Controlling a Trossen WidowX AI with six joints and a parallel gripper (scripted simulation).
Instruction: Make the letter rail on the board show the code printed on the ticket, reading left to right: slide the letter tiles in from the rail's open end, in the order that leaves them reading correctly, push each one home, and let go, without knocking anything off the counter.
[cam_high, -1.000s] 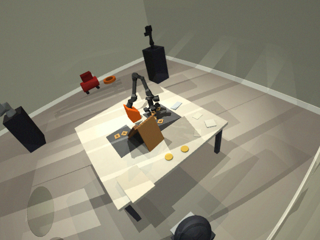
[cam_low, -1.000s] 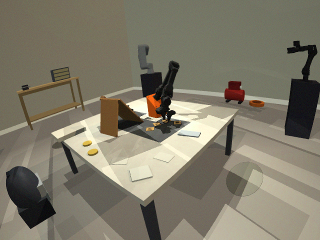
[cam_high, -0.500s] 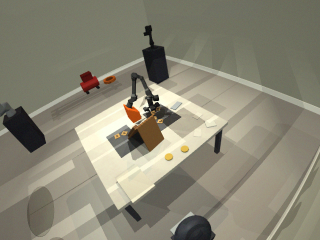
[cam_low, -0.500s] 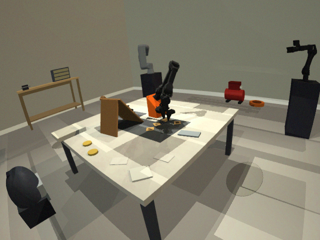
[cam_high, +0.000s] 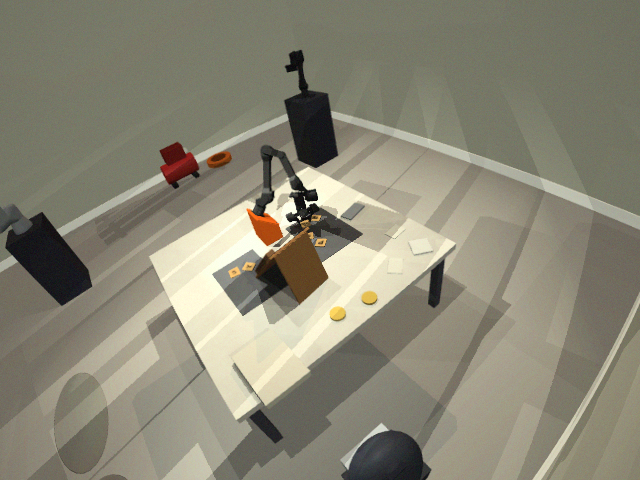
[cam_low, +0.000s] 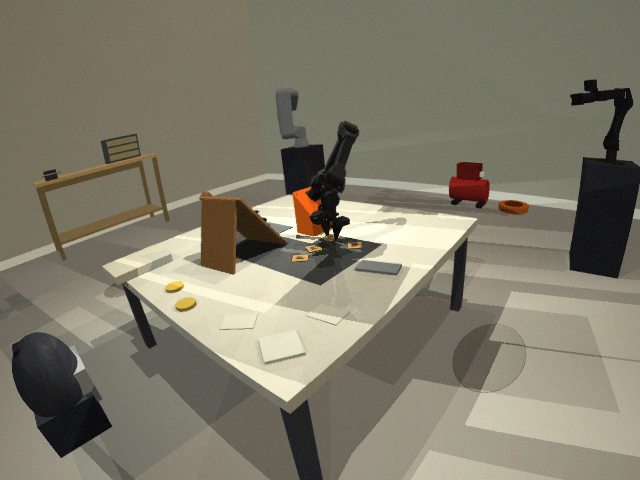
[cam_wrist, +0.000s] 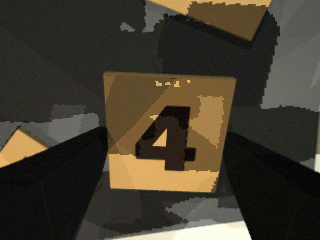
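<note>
Where a fingertip crops it, one corner tile (cam_wrist: 24, 148); its character unseen.
</note>
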